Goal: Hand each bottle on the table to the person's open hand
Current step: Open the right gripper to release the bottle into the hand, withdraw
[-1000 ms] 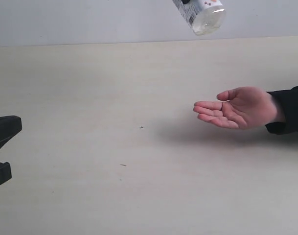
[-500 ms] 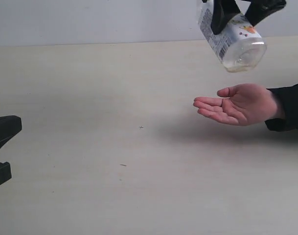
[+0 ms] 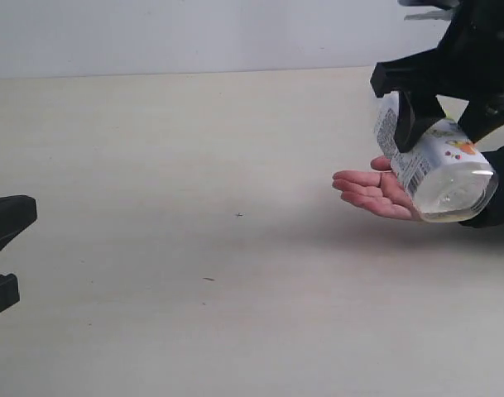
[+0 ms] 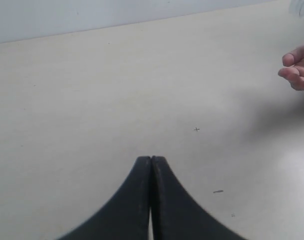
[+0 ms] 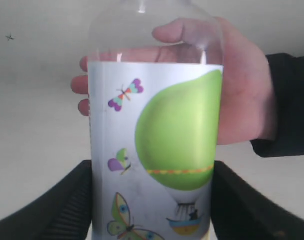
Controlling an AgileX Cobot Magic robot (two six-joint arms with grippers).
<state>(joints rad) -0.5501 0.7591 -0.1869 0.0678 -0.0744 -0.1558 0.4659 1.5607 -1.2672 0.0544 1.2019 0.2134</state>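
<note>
Exterior: right jaws clamp the bottle (image 3: 438, 169) mid-body, long axis tilted with base lowest, directly over the person's hand (image 3: 372, 192) above the worktop (image 3: 152, 149); whether bottle and hand touch, can't tell. Left wrist: left jaws pressed together, empty, well apart from the hand, so right jaws are the nearer. Right wrist: bottle runs straight out from between the jaws, hand just behind its clear end.

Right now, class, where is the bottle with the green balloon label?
In the exterior view the bottle is at the far right, tilted in the right gripper, directly over the person's open hand.
</note>
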